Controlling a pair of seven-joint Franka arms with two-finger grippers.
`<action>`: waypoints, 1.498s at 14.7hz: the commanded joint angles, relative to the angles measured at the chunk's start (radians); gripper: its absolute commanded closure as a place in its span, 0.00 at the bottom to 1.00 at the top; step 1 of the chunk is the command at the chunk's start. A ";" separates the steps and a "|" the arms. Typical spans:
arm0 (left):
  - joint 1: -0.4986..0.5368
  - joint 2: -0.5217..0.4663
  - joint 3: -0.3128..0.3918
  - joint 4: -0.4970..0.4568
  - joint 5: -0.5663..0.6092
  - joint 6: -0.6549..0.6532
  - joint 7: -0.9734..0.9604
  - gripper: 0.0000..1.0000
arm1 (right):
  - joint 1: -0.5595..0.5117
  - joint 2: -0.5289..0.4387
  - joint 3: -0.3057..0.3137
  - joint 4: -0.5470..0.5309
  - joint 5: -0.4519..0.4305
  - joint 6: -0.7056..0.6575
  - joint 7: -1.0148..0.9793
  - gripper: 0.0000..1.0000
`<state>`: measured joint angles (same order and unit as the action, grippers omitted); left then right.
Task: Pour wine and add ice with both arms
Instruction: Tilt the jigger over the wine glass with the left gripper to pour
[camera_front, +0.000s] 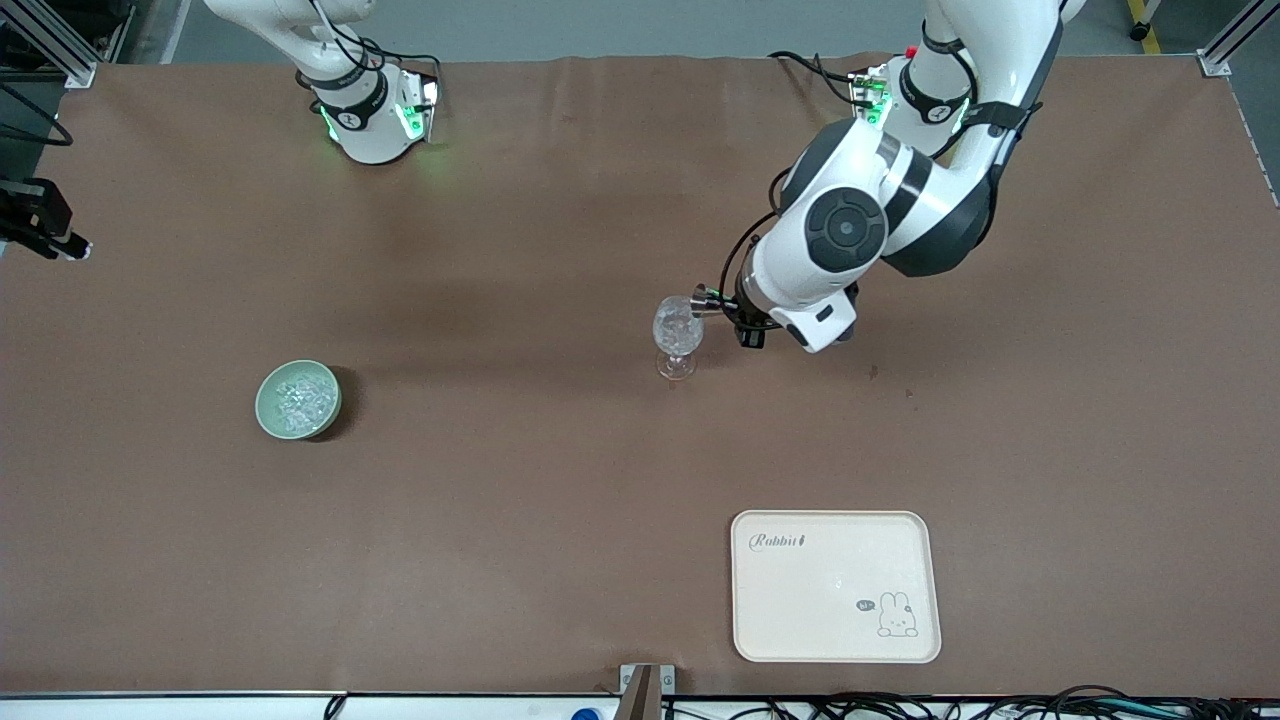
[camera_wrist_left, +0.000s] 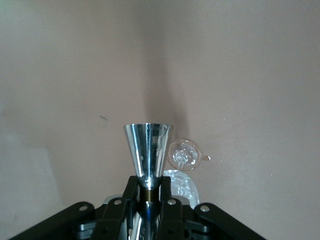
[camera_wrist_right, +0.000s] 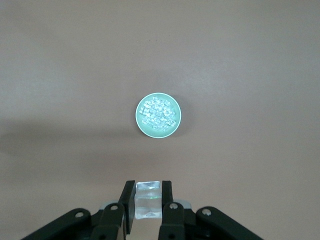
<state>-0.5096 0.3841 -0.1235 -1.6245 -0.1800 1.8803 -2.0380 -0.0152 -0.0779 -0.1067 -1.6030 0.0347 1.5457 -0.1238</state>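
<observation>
Left gripper (camera_wrist_left: 149, 207): clamped on a steel jigger (camera_wrist_left: 147, 152), centre frame, tilted at the stemmed glass (camera_front: 677, 335).
Right gripper (camera_wrist_right: 148, 202): clamped on one ice cube (camera_wrist_right: 148, 200), high above the green bowl (camera_wrist_right: 158, 115) of ice (camera_wrist_right: 158, 113), mid-frame.

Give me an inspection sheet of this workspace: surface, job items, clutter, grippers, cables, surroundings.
Surface: brown table, a few small marks.
Job's things: pale green bowl of ice; wine glass upright; cream tray nearer the front camera.
Clutter: nothing seen.
Grippers: left gripper shut on a metal jigger, tipped beside the wine glass rim; right gripper shut on an ice cube, above the table near the bowl.
Cables: black cables along the table edge and on both arms.
Surroundings: aluminium frame posts at the corners.
</observation>
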 joint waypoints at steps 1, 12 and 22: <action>-0.032 0.033 0.002 0.043 0.057 -0.007 -0.054 0.99 | 0.001 0.020 0.002 0.017 -0.012 -0.013 0.003 0.93; -0.113 0.067 0.005 0.072 0.230 -0.044 -0.111 0.99 | -0.002 0.029 0.001 0.011 -0.010 -0.022 0.006 0.92; -0.145 0.067 0.005 0.100 0.347 -0.119 -0.114 0.99 | 0.006 0.029 0.001 0.011 -0.010 -0.022 0.007 0.92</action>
<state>-0.6367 0.4469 -0.1242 -1.5451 0.1275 1.7870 -2.1296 -0.0130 -0.0509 -0.1074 -1.6030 0.0346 1.5351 -0.1236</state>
